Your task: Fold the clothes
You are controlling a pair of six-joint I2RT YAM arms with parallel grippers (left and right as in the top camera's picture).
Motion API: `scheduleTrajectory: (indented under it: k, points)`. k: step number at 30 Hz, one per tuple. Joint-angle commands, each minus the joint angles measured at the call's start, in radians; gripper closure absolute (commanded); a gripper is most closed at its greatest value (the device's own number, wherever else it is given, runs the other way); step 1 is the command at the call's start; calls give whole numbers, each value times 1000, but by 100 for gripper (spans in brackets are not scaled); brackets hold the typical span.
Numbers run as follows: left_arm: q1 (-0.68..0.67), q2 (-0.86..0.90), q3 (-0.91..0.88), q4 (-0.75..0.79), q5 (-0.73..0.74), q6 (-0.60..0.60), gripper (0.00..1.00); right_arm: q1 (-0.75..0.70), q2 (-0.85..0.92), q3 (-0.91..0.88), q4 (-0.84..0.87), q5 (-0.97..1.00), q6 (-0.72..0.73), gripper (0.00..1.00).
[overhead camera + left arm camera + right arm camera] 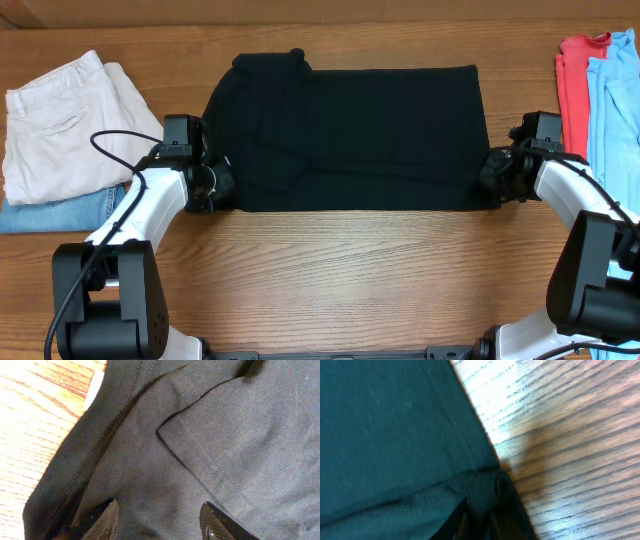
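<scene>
The clothes [350, 135], a black shirt, lie as a wide rectangle across the middle of the table. My left gripper [222, 185] sits at the shirt's lower left edge. In the left wrist view it [160, 517] is open, its fingers [107, 517] spread over a sleeve hem [200, 445] with flat fabric between them. A small white tag [94, 387] shows at the shirt's edge. My right gripper [492, 175] is at the lower right corner. In its wrist view it [480, 520] is closed narrowly on a bunched fold of the shirt's corner [490, 485].
Cream-white trousers [60, 120] lie on blue jeans [60, 210] at the far left. A red garment [575, 85] and a light blue one [615, 100] lie at the far right. Bare wood runs along the front of the table [350, 270].
</scene>
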Motion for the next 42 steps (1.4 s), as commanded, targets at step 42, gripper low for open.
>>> scheduleTrajectory:
  k: [42]
  points:
    - [-6, -21, -11, 10, -14, -3, 44, -2, 12, 88, -33, -47, -5, 66]
